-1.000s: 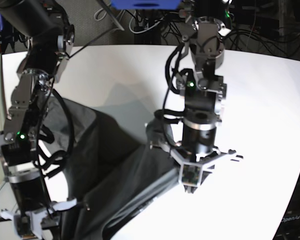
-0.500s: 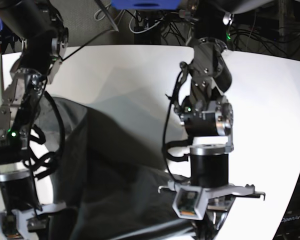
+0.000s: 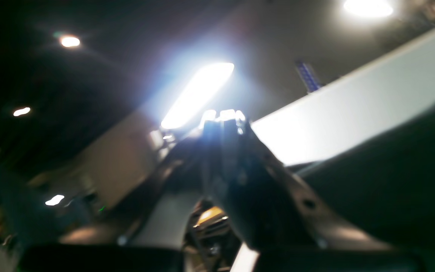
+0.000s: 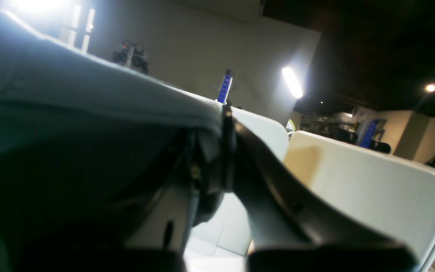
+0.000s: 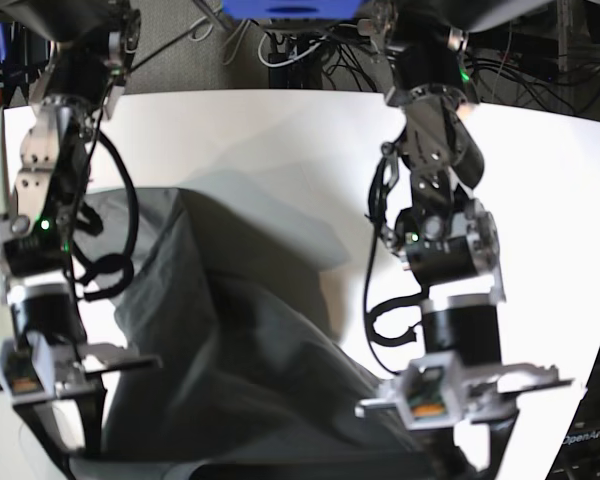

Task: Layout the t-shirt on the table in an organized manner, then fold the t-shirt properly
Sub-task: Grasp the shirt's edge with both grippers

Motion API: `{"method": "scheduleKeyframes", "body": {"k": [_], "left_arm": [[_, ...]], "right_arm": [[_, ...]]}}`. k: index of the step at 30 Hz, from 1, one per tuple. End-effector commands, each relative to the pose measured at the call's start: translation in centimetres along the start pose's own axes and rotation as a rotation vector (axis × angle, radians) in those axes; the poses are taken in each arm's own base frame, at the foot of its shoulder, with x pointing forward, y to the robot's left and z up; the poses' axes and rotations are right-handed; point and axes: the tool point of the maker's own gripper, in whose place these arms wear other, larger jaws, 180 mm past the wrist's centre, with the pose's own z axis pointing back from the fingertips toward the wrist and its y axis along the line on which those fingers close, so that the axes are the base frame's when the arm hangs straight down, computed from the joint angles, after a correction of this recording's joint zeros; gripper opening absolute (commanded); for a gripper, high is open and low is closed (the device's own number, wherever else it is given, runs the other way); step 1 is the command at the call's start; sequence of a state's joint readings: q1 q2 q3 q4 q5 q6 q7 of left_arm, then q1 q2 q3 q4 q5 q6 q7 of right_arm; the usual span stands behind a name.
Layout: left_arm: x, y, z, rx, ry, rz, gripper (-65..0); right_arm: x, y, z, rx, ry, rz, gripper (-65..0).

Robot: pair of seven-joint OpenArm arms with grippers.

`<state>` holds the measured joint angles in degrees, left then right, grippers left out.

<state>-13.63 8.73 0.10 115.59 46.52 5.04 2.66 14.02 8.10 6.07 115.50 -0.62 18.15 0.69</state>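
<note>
Both arms hang wrist-down at near edge; left claw and right claw each clamped on t-shirt, lifted over white worktop; dim ceiling-lit room

You have one dark charcoal-grey cotton t-shirt in front of you, the only cloth in view. It lies on one smooth matt white table. You have two black-and-silver robot arms, one at each side of the base view, and each carries one gripper: one left gripper and one right gripper. Two more white curved tabletops show in the right wrist view.
</note>
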Motion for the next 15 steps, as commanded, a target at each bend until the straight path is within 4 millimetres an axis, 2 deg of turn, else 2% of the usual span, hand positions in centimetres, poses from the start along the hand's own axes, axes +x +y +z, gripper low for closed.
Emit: {"method": "scheduleKeyframes", "body": {"k": [1,3,6,9,15], "left_arm": [[1.0,1.9,-0.2,0.090,-0.036,-0.005,-64.6],[0.7,2.4,0.5,0.120,-0.033,-0.009,-64.6],[0.4,2.1,1.5,0.104,-0.041,-0.023,-64.5],[1.0,1.8,2.0,0.097,-0.073,-0.021,-64.5],[2.8,4.2,2.4,0.236,-0.173,-0.044,-64.5]], "right_arm": [[1.6,-1.4,0.1,-0.060,-0.069,-0.006,-65.0],[1.6,-2.0,1.1,-0.108,-0.090,-0.028,-65.0],[1.7,-2.7,2.3,-0.149,-0.121,-0.036,-65.0],[1.9,-3.0,3.1,-0.160,-0.143,-0.028,-65.0],[3.1,-4.0,4.3,-0.192,-0.219,-0.001,-65.0]]}}
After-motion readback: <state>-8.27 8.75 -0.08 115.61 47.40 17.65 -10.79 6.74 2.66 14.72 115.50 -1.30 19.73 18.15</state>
